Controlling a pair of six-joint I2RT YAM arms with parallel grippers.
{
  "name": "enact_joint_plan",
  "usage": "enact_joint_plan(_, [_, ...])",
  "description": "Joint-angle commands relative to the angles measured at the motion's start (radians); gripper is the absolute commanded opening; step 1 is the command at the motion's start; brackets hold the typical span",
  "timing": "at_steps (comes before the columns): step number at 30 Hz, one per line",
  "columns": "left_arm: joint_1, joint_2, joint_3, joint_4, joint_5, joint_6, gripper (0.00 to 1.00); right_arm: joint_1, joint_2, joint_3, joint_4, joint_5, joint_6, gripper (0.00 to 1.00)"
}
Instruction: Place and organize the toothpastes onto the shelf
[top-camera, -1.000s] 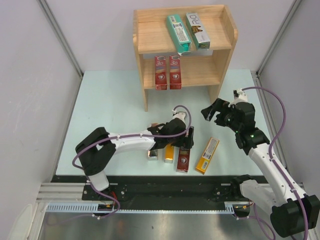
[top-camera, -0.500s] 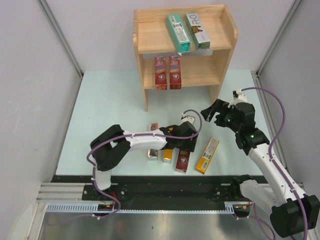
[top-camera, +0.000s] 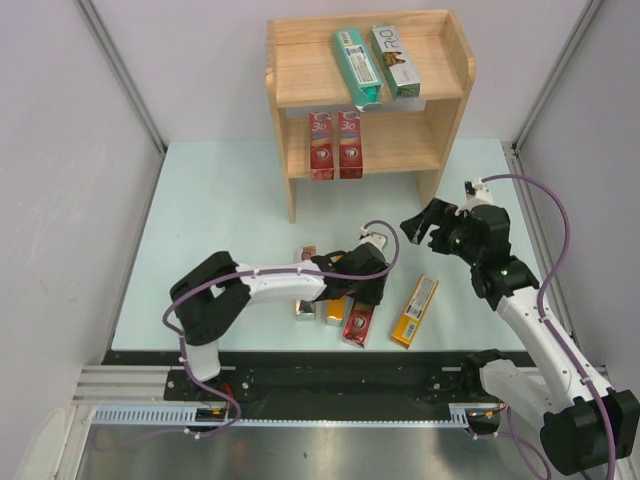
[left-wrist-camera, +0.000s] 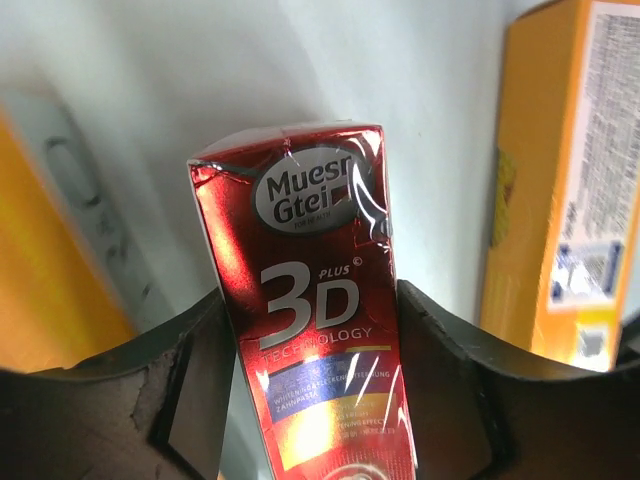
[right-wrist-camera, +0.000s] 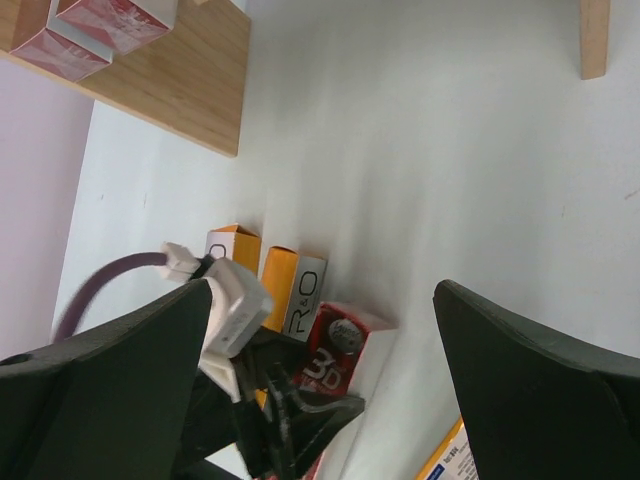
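Observation:
My left gripper (top-camera: 365, 292) is shut on a red "3D" toothpaste carton (top-camera: 357, 323) low at the table's near middle. In the left wrist view its fingers (left-wrist-camera: 440, 370) press both long sides of the carton (left-wrist-camera: 320, 300). Two silver-and-orange "R.O" cartons (top-camera: 305, 306) (top-camera: 331, 309) lie just left of it. An orange-yellow carton (top-camera: 415, 310) lies to its right. The wooden shelf (top-camera: 300, 75) holds a teal carton (top-camera: 357, 66) and a silver one (top-camera: 395, 60) on top, and two red ones (top-camera: 320, 145) (top-camera: 349, 144) below. My right gripper (top-camera: 425, 228) is open and empty, above the table.
The right wrist view looks down on the red carton (right-wrist-camera: 335, 352), the R.O cartons (right-wrist-camera: 305, 295), the left gripper's white cable plug (right-wrist-camera: 225, 300) and the shelf's lower board (right-wrist-camera: 190, 85). Grey walls and metal posts flank the mat (top-camera: 220, 200).
My left gripper has come down onto the red 3D carton and gripped it. The carton has turned and shifted slightly left. The right arm has barely moved.

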Motion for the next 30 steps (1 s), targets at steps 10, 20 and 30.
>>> enact_joint_plan(10, [0.29, -0.556, -0.345, 0.365, 0.286, -0.091, 0.6, 0.035, -0.011, -0.001, 0.085, -0.062, 0.015, 1.0])
enact_joint_plan(20, [0.568, -0.797, -0.511, 0.445, 0.364, -0.229, 0.66, 0.422, 0.079, 0.001, 0.224, 0.143, 0.033, 1.0])
enact_joint_plan(30, [0.666, -0.797, -0.527, 0.5, 0.43, -0.308, 0.68, 0.661, 0.225, 0.001, 0.415, 0.258, 0.073, 1.0])
